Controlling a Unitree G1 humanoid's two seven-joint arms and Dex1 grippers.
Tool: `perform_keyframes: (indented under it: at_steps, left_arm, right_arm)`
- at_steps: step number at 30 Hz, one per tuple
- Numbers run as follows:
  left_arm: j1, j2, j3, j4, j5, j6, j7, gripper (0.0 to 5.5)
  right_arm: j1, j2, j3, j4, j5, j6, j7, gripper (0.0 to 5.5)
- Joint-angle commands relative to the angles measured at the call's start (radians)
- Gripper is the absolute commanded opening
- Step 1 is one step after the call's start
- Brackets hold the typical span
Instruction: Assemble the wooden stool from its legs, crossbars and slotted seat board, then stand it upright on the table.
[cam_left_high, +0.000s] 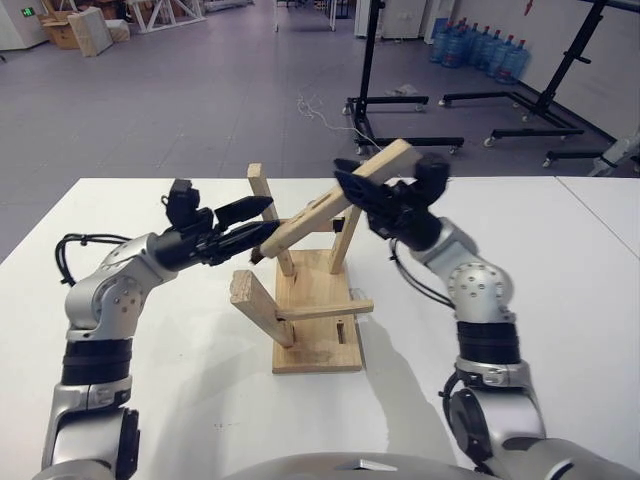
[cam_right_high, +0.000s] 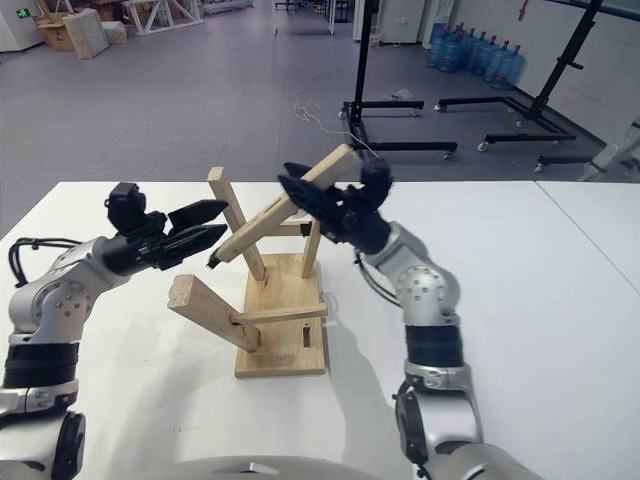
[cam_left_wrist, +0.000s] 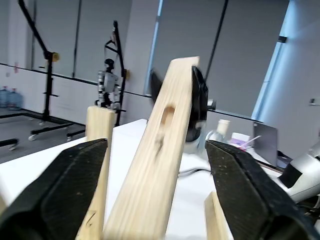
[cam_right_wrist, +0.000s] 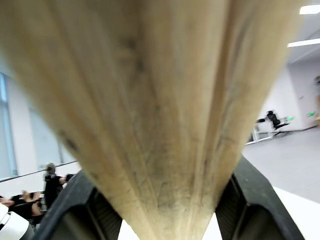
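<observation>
1. Centrally, a flat pale wooden slotted seat board (cam_left_high: 318, 350) lies on the white worktop (cam_left_high: 560, 300).
2. Two pale wooden upright legs (cam_left_high: 262, 195) stand in the board. A third leaning leg (cam_left_high: 258, 303) at the front left carries a thin wooden crossbar (cam_left_high: 325, 311).
3. The right gripper (cam_left_high: 375, 195) pinches the upper end of a long pale wooden leg (cam_left_high: 305, 220), slanted above the board.
4. The left gripper (cam_left_high: 262, 220) is spread, with one finger on either side of that leg's lower end.

The leg (cam_right_wrist: 160, 100) is blurred in the right wrist view, runs off the frame edge and shows between the right end effector's (cam_right_wrist: 160, 205) fingers. Mid-frame in the left eye view, whether the left end effector (cam_left_high: 263, 220) touches its lower end cannot be told.
</observation>
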Motion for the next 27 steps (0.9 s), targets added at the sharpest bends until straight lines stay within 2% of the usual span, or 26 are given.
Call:
perform_keyframes:
  at_steps: [1, 3, 5, 10, 18, 27]
  left_arm:
    - [0.157, 0.007, 0.165, -0.143, -0.07, -0.026, 0.082, 3.7]
    - [0.206, -0.018, 0.241, -0.181, -0.088, -0.056, 0.163, 3.7]
    - [0.236, -0.033, 0.303, -0.202, -0.105, -0.082, 0.227, 3.7]
    - [0.233, -0.061, 0.392, -0.152, -0.1, -0.148, 0.374, 3.7]
    - [0.224, -0.029, 0.336, -0.072, -0.067, -0.168, 0.369, 3.7]
    - [0.243, -0.021, 0.297, -0.082, -0.076, -0.165, 0.323, 3.7]
  right_arm:
    - [0.075, -0.291, -0.069, -0.082, -0.014, 0.082, 0.132, 2.07]
    - [0.128, -0.402, -0.057, -0.055, -0.054, 0.078, 0.242, 2.06]
    - [0.161, -0.451, -0.03, -0.05, -0.074, 0.073, 0.305, 2.06]
    - [0.224, -0.44, 0.047, -0.099, -0.093, 0.048, 0.364, 2.06]
    - [0.294, -0.369, 0.126, -0.121, -0.137, -0.01, 0.348, 2.06]
    - [0.243, -0.386, 0.127, -0.042, -0.193, -0.082, 0.351, 2.06]
